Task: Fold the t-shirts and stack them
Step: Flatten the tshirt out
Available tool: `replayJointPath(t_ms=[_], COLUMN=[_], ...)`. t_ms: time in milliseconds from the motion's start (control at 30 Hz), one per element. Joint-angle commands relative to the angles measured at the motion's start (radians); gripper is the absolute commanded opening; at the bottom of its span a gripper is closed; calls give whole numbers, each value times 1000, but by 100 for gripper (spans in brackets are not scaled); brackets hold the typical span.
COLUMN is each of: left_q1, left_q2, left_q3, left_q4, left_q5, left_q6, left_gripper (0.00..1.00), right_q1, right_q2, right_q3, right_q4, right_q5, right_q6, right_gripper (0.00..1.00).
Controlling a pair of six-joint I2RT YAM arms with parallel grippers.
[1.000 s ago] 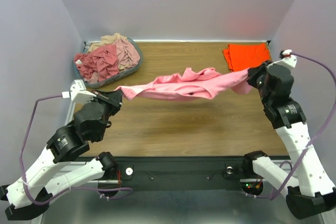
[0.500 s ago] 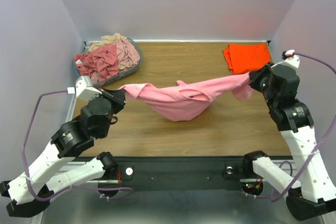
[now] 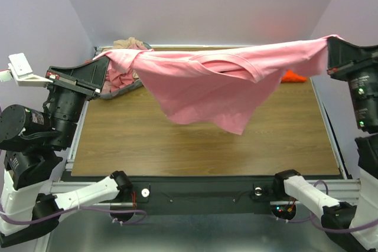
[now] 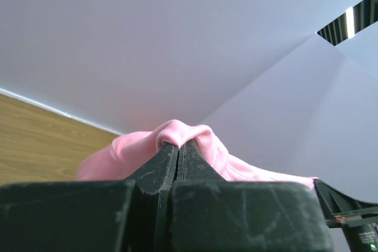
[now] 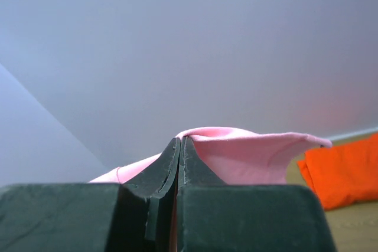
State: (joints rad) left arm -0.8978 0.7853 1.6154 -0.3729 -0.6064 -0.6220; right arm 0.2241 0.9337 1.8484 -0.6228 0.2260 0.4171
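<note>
A light pink t-shirt (image 3: 212,81) hangs stretched high above the table between my two grippers, its body drooping in the middle. My left gripper (image 3: 101,60) is shut on its left end, seen close in the left wrist view (image 4: 179,141) with the pink shirt (image 4: 201,140) bunched over the tips. My right gripper (image 3: 331,44) is shut on its right end, seen in the right wrist view (image 5: 180,140) with the pink shirt (image 5: 248,154) behind the tips. A folded bright orange t-shirt (image 5: 345,172) lies at the back right, mostly hidden in the top view (image 3: 293,77).
A grey-blue basket (image 3: 112,94) at the back left holds dusty rose (image 3: 121,78) and beige (image 3: 127,43) shirts, partly hidden by the raised shirt. The wooden table (image 3: 195,146) lies below, with walls on three sides.
Both arms have lifted high and spread apart, raising the pink shirt from well above the table until it is stretched wide and hangs in the air.
</note>
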Motion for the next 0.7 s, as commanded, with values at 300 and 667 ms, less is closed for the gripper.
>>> replayJointPath(t_ms=[300,667], left_q1=[19,580], left_q2=[231,937], left_q3=[53,799], left_q4=[183,80], left_q5=[-142,680], left_q6=[202,130], left_gripper=[0,0], right_q1=[0,-2], right_q2=[193,833], right_q3=[28,552], right_q4=[54,273], right_q5=[10,59], right_q6=[-70,-251], right_gripper=[0,0])
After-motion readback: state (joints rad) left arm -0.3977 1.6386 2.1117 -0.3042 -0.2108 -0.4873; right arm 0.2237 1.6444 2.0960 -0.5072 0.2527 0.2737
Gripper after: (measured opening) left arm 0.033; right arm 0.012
